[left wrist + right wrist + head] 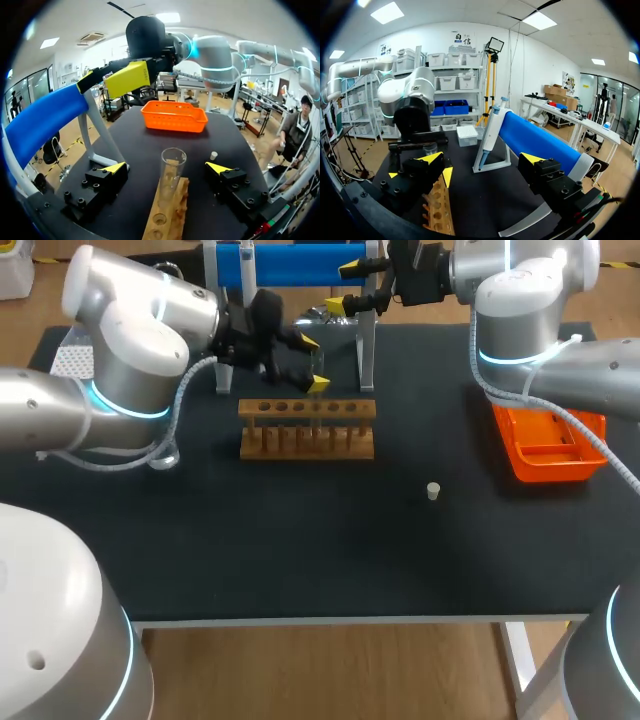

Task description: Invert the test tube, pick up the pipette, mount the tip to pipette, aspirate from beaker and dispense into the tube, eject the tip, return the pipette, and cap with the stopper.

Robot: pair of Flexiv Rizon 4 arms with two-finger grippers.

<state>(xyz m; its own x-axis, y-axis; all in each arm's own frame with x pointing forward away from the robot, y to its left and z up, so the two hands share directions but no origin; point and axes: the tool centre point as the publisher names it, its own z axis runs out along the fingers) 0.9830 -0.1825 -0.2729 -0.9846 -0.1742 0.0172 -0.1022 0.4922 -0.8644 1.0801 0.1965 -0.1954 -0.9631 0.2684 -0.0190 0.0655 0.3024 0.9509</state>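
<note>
Yellow-tipped left pincer [313,362] hangs released on either side of the tube [172,170], which stands in the rack [176,202], mouth up, long axis vertical; I judge the inversion done. Next, my right pincer [480,159], also released, must close on the pipette [490,132] leaning ahead of it.

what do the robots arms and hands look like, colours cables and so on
The left arm and right arm are rounded silver-grey tubes. Each has a glowing light-blue ring at the joints and a pale ribbed cable looped along the outside. The left hand and right hand are black, each with two blocky bolted fingers ending in bright yellow wedge tips.
</note>
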